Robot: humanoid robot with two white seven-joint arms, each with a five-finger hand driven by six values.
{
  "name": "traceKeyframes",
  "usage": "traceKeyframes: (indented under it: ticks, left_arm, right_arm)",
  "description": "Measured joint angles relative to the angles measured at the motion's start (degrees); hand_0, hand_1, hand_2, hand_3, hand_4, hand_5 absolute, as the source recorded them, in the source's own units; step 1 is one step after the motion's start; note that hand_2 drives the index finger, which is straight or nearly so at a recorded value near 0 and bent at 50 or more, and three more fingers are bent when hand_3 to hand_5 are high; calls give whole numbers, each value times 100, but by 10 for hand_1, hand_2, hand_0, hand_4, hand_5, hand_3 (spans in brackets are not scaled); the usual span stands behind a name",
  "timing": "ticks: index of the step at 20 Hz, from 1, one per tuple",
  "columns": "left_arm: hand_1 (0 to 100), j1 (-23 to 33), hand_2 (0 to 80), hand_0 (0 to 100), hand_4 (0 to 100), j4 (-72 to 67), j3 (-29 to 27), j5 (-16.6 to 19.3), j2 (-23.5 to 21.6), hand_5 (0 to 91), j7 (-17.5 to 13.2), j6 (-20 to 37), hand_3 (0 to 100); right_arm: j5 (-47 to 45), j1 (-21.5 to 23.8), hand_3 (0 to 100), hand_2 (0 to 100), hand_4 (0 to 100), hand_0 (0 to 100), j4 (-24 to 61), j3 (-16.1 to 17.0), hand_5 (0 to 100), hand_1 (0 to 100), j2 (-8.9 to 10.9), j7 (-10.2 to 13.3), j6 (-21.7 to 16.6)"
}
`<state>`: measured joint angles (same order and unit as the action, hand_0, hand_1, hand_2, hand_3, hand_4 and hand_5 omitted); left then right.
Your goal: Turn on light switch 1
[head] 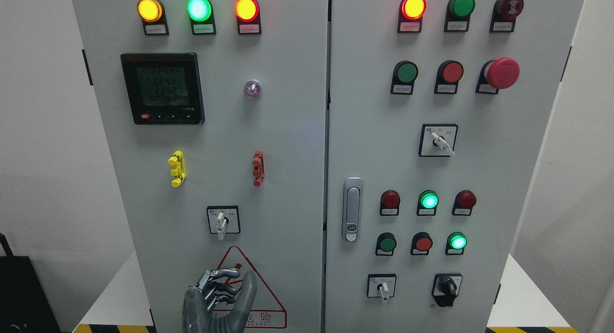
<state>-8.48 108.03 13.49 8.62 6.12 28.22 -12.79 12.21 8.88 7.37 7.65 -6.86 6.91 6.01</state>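
On the left cabinet door sits a white rotary selector switch in a black-framed plate, its handle pointing straight down. My left hand rises from the bottom edge just below it, in front of the red warning triangle. The grey fingers are curled toward the panel and the thumb stands up; they hold nothing. A clear gap separates the hand from the switch. The switch labels are too small to read. My right arm does not show.
Lit amber, green and red lamps top the left door, above a digital meter. The right door carries more push buttons, a red emergency stop, a door handle and other rotary switches.
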Motion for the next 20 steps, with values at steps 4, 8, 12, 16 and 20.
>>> traceKeyframes:
  ticks: [4, 8, 12, 16, 20]
  left_arm:
    - [650, -11, 540, 174, 796, 27, -46, 4, 16, 814, 65, -21, 665]
    - [609, -18, 544, 185, 845, 44, -81, 3, 25, 856, 73, -22, 747]
    - [595, -20, 545, 195, 892, 57, -107, 2, 33, 865, 74, -24, 845]
    - [603, -26, 558, 196, 915, 66, -124, 3, 40, 870, 80, -26, 869]
    - [637, -70, 560, 194, 916, 74, -155, 6, 45, 869, 83, -75, 869]
  right_arm:
    - [0, 0, 0, 0, 0, 53, 0, 0, 0, 0, 0, 0, 0]
    - [0, 0, 0, 0, 0, 53, 0, 0, 0, 0, 0, 0, 0]
    - [0, 0, 0, 0, 0, 52, 0, 0, 0, 0, 0, 2, 0]
    - [0, 0, 0, 0, 0, 53, 1, 0, 0, 0, 0, 15, 0]
    - [0, 0, 0, 0, 0, 52, 1, 0, 0, 0, 0, 35, 0]
